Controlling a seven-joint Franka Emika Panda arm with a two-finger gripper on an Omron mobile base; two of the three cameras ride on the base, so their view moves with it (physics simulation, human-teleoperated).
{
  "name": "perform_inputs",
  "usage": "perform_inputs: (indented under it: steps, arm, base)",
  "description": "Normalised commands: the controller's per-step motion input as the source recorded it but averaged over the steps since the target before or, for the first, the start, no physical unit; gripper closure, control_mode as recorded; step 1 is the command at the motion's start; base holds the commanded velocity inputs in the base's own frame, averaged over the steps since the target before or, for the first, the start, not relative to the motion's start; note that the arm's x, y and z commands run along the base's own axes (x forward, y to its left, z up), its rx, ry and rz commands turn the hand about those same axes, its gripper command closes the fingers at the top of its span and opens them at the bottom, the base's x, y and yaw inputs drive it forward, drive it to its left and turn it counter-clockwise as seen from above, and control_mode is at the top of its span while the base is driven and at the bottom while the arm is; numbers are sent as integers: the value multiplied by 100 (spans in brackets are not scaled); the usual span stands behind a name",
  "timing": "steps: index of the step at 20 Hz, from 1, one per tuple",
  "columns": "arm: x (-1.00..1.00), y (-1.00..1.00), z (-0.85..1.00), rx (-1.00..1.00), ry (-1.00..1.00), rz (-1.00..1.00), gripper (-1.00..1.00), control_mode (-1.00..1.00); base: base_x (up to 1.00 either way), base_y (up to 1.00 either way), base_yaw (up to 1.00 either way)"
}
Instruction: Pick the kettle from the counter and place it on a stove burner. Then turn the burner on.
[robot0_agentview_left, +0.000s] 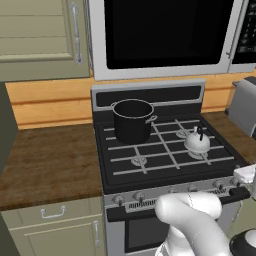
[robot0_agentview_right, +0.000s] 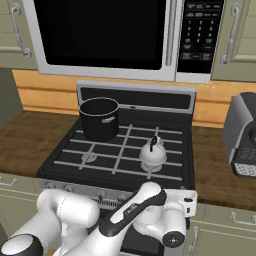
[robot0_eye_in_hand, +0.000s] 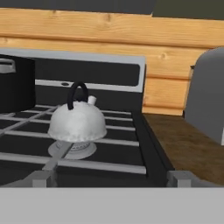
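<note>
Hand view looked low and level across the stove front, and the gripper's fingers were visible there at the bottom left and right, spread apart. The kettle (robot0_eye_in_hand: 77, 121) sat upright on the front right stove burner (robot0_eye_in_hand: 72, 149), apart from the black pot (robot0_agentview_left: 132, 120) at the rear left. The knobs (robot0_agentview_left: 139, 196) remained; judging by this, the hand should approach squarely the knob matching that burner. The arm was folded low before the oven.
</note>
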Motion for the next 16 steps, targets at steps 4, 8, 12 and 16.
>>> perform_inputs:
  steps: [4,8,12,16]
  arm:
    - [-34,-30,0,0,-8,0,-100,-100]
    - [-33,-27,-4,0,-7,0,-100,-100]
    - [-28,-18,-19,0,-4,2,-100,-100]
    - [-12,-3,-30,0,-2,2,-100,-100]
  base:
    - [0,0,0]
    - [0,0,0]
    - [0,0,0]
    - [0,0,0]
